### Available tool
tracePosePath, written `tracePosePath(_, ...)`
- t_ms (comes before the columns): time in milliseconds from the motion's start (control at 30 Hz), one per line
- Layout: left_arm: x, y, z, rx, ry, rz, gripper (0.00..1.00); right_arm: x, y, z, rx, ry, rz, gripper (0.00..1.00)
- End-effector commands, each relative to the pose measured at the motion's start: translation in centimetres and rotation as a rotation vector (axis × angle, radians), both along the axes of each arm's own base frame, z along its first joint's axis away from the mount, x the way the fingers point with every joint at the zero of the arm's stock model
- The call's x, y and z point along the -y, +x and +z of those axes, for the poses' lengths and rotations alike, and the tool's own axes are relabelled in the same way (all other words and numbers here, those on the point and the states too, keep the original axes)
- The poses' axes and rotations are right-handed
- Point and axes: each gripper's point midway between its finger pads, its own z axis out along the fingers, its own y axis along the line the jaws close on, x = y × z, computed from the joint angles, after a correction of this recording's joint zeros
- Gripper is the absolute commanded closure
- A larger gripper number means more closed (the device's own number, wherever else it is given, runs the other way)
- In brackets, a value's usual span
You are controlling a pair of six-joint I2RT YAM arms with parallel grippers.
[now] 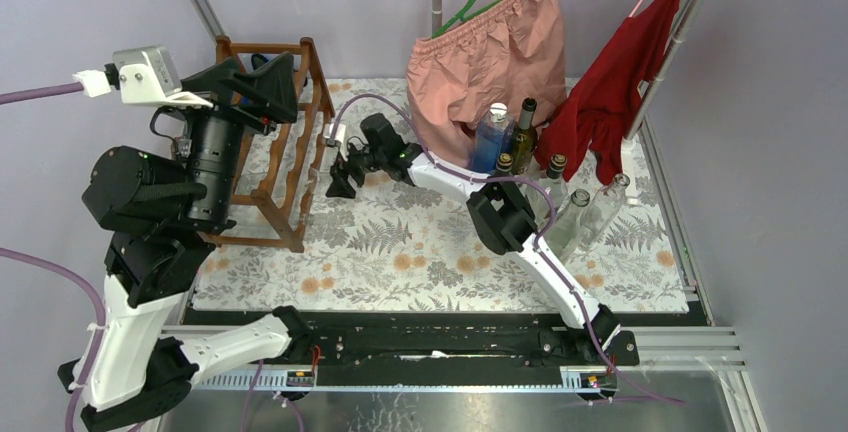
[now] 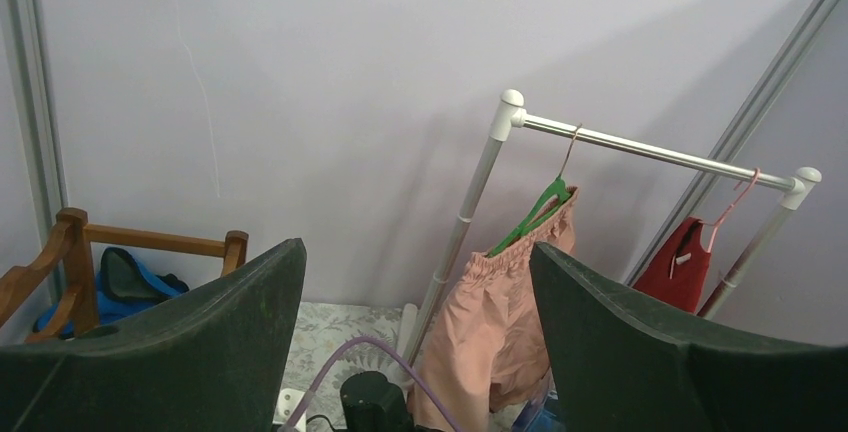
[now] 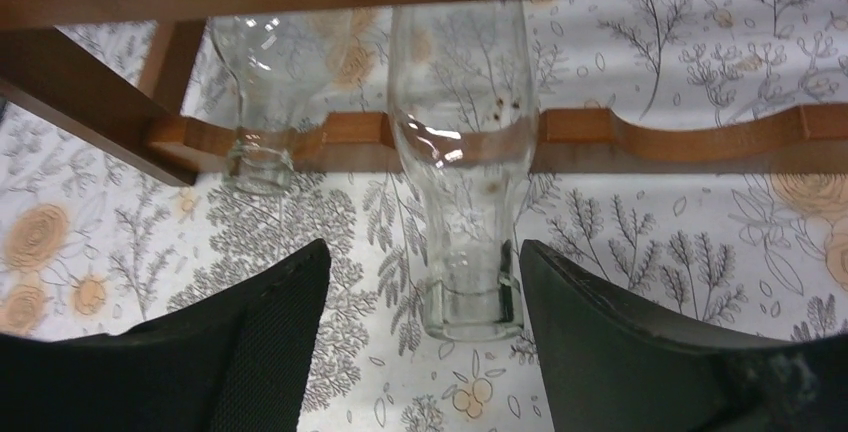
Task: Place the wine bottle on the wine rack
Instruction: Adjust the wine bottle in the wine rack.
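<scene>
The mat (image 1: 420,242) between the rack (image 1: 290,152) and the standing bottles (image 1: 575,214) is free, a gripper can pass there. From above, the left arm (image 1: 210,152) hangs over the rack and closes that way. In the rack a clear bottle (image 3: 462,182) and a second bottle (image 3: 262,92) fill two neighbouring hollows; the next hollows of the rail (image 3: 690,137) are free

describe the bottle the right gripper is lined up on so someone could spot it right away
Find the reddish-brown wooden wine rack on the left of the floral mat. Two clear glass bottles lie across a scalloped rail of it, necks pointing out. The wanted bottle sits between the right gripper's open fingers, mouth jutting further out than the neighbour beside the rack's post.
</scene>
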Motion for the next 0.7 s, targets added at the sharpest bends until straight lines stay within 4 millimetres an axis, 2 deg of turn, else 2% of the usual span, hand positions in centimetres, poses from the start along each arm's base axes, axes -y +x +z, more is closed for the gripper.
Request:
tracePosePath(0,-0.2,0.2,0.7,0.009,-0.039,0.016,0.11,-2.4,-0.6,5.1,0.030,0.154,0.053,0.26)
tracePosePath(133,0.0,0.5,0.5,0.002,-0.037,0.018,0.11,-2.6,-1.1,5.4,-0.029,0.174,0.060,0.30)
tracePosePath(300,0.0,0.6,0.6,0.002,-0.030,0.023,0.11,-2.3,-1.3,4.0,-0.064,0.141,0.055,0.33)
tracePosePath(500,0.4,0.9,0.6,0.000,-0.016,0.021,0.11,-2.0,-1.3,3.2,-0.083,0.115,0.043,0.43)
tracePosePath(667,0.6,0.9,0.7,0.002,-0.017,0.014,0.11,-1.7,-0.8,2.3,-0.074,0.082,0.011,0.40)
